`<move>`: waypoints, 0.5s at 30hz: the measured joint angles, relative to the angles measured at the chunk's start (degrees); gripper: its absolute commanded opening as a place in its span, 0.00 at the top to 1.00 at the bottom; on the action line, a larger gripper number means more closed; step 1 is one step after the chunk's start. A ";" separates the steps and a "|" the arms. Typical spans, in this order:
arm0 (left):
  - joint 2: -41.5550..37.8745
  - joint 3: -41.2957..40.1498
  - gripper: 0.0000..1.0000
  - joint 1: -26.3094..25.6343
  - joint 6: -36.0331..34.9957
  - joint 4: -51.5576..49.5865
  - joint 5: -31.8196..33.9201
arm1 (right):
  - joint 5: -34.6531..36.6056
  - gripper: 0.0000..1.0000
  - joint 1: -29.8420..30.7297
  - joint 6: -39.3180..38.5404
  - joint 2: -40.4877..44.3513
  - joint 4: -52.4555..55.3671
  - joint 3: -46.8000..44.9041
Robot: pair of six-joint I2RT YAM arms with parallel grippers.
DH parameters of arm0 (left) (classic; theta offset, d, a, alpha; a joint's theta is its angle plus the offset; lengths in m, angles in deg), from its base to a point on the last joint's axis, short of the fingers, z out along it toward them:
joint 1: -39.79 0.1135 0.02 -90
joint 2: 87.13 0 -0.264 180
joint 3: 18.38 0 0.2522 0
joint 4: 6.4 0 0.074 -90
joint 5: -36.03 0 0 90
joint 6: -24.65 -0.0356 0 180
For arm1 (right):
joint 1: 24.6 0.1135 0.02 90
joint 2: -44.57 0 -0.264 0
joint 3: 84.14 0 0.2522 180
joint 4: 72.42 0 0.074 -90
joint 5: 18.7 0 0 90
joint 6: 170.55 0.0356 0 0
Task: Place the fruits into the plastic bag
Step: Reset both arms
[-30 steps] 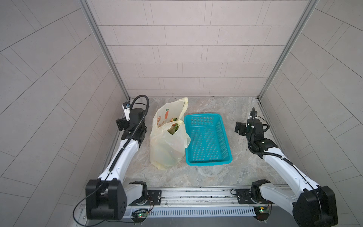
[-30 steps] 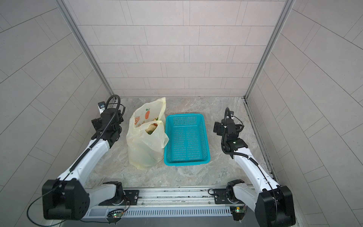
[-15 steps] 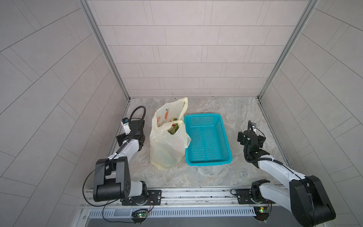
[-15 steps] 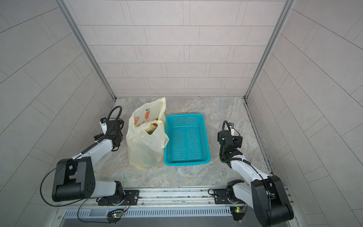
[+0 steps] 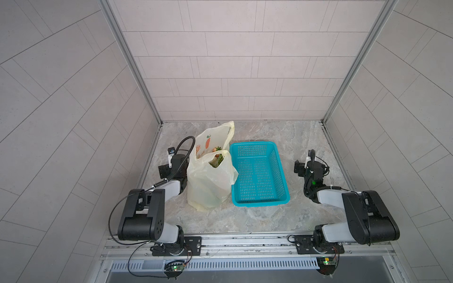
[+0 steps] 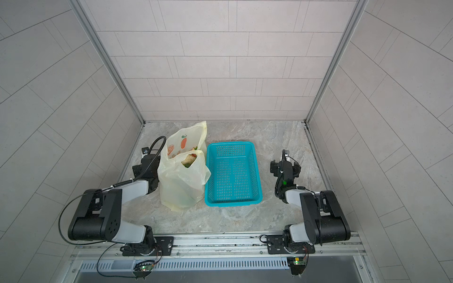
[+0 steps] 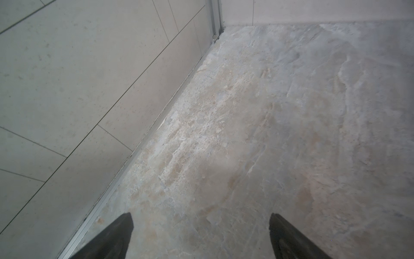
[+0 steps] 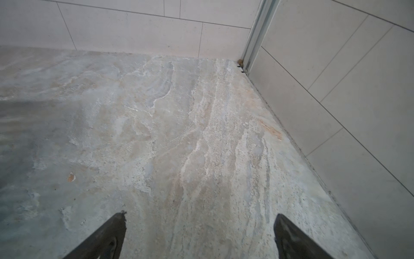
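Held low, the left claw (image 7: pixel 200 215) and right claw (image 8: pixel 200 214) gape wide, empty.

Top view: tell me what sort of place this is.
Probably a robot test booth: tiled walls box in a small stone-look table, robot arms sit on a metal rail, a plastic bag and basket between them.

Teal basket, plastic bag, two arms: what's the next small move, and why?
Probably just settle both arms at rest: the basket holds nothing, fruits show in the mouth of the plastic bag, and the left gripper and right gripper are open and empty.
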 measured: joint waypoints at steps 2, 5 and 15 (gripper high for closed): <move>0.02 0.00 0.00 0.00 -0.33 1.33 -0.59 | -3.41 0.01 -1.77 0.42 -1.20 -2.60 0.20; 0.00 -0.22 0.00 0.00 -0.90 2.86 -1.99 | -6.82 0.01 -2.73 0.42 -7.93 -12.79 -1.66; 1.81 1.42 0.00 0.00 -2.27 1.88 -8.09 | -1.44 0.01 3.54 -1.73 -10.54 -26.08 -8.98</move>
